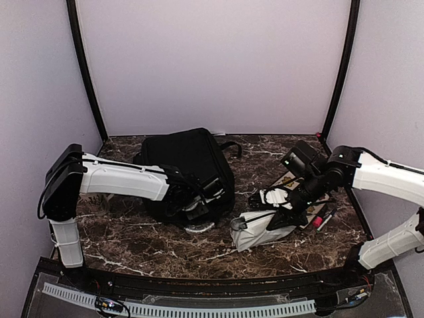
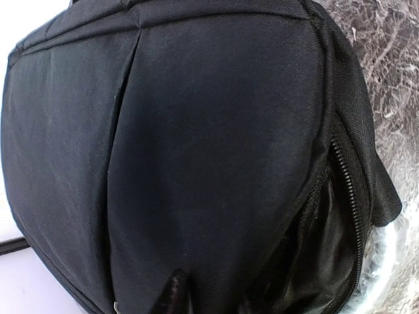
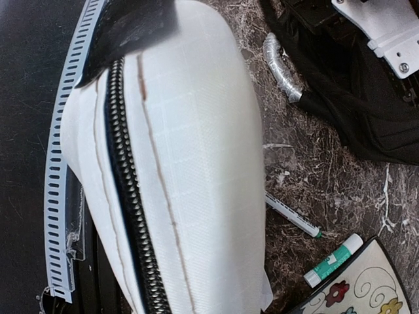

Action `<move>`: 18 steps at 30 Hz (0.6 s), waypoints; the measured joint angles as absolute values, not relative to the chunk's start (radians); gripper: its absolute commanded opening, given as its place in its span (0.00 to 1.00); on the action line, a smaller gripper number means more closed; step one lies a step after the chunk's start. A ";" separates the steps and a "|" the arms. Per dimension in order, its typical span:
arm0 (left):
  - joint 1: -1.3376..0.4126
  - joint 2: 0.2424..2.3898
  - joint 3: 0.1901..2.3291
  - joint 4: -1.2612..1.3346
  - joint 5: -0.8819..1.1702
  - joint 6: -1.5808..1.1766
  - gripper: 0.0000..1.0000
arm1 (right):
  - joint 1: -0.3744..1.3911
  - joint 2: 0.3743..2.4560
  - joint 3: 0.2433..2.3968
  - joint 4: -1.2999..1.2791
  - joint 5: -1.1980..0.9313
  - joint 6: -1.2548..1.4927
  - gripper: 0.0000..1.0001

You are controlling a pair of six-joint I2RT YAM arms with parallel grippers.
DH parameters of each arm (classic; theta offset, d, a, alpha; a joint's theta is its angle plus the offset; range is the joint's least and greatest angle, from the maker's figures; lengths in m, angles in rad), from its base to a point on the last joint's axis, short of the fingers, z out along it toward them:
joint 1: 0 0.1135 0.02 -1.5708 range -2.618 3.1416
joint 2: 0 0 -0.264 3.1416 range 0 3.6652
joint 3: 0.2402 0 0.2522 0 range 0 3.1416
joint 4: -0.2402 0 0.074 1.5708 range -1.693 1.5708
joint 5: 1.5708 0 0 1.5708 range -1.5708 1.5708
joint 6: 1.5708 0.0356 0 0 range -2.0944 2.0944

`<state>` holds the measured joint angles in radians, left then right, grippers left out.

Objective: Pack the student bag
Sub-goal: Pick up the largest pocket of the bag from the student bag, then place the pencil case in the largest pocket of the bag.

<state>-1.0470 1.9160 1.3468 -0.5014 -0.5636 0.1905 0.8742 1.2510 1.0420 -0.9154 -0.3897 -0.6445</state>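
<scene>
A dark brown marble table (image 1: 132, 245) veined in white sits inside pale lilac walls (image 1: 212, 59), with black posts (image 1: 86, 73) rising at its back corners and a white slotted cable duct (image 1: 179, 308) along its near edge. The student bag (image 1: 189, 159) lies flat left of the table's centre, reaching almost to the back edge, a side zipper (image 2: 347, 190) partly undone. The left arm bends high at the left edge and stretches its forearm rightward, so the left gripper (image 1: 197, 207) presses against the bag's near side. Only one dark fingertip (image 2: 171, 294) shows against the fabric, so I cannot tell whether the jaws have caught it. The right arm comes in from the right edge and angles down, the right gripper (image 1: 281, 211) pinched narrow on a white zip pouch (image 3: 196, 163) right of centre. On the marble just beside the pouch lie a green-tipped pen (image 3: 292, 216), a green-and-white tube (image 3: 332, 260) and a flower-patterned item (image 3: 370, 281).
</scene>
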 measured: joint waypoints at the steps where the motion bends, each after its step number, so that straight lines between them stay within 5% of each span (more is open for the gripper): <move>1: -1.047 1.919 1.356 -0.507 -0.562 0.193 0.08 | 0.879 1.251 1.042 -0.913 -0.384 -0.643 0.09; 4: -1.044 1.919 1.397 -0.529 -0.559 0.202 0.00 | 0.908 1.253 1.050 -0.902 -0.338 -0.637 0.09; 18: -1.012 1.848 1.558 -0.590 -0.528 0.237 0.00 | 1.033 1.403 1.242 -0.741 -0.047 -0.714 0.07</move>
<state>-1.0119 1.8484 1.5578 -0.5900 -0.5278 0.2367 1.0328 1.4029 1.2423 -0.7414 -0.0475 -0.7139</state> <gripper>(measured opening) 0.048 0.150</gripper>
